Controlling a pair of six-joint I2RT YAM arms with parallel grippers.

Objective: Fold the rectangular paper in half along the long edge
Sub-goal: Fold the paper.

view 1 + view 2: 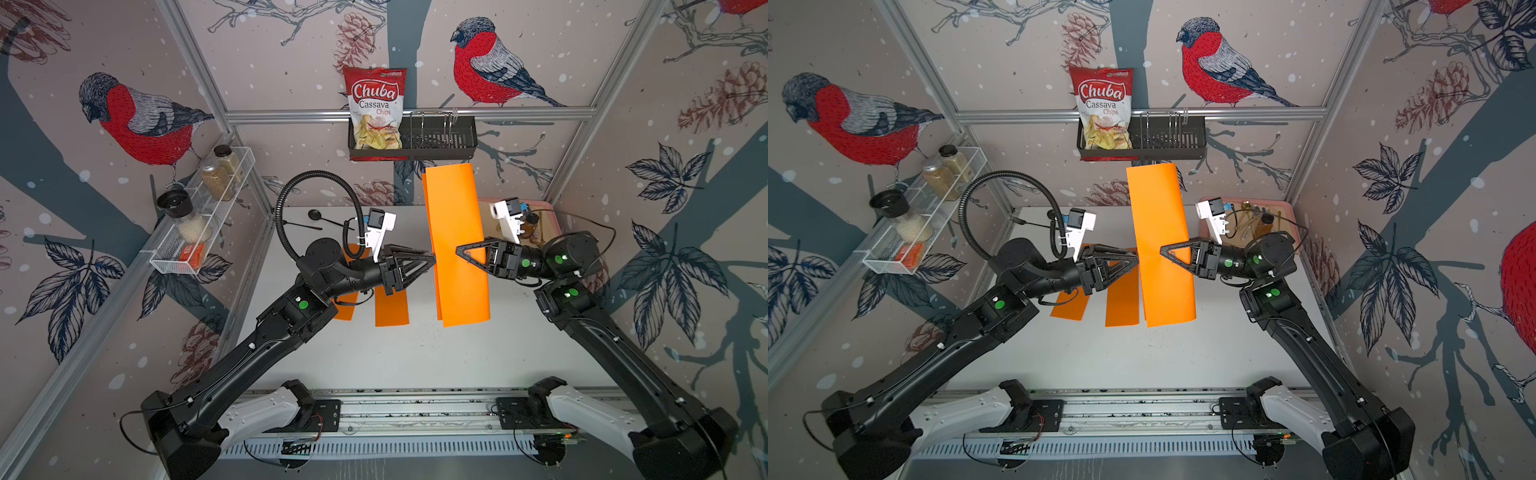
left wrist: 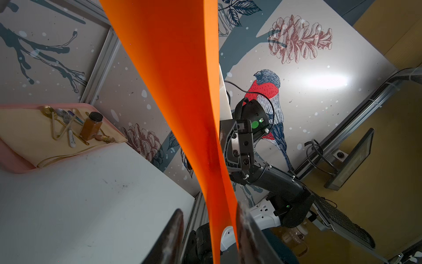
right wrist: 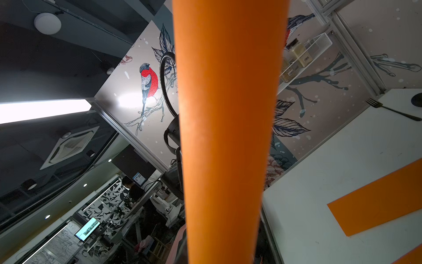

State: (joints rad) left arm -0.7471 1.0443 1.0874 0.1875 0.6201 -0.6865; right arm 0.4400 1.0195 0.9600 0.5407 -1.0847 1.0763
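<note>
Here the right hand (image 1: 458,250) pinches the paper (image 1: 453,208) at its three o'clock edge, about midway along. The left hand (image 1: 432,259) sits at the nine o'clock edge, its fingers (image 2: 247,230) spread, with the sheet passing between them. The paper is held up above the tabletop (image 1: 415,357), doubled over on itself, long edges running twelve to six. Two orange strips (image 1: 392,309) lie flat on the tabletop at the paper's eight o'clock. A pink tray (image 2: 13,163) sits at two o'clock.
</note>
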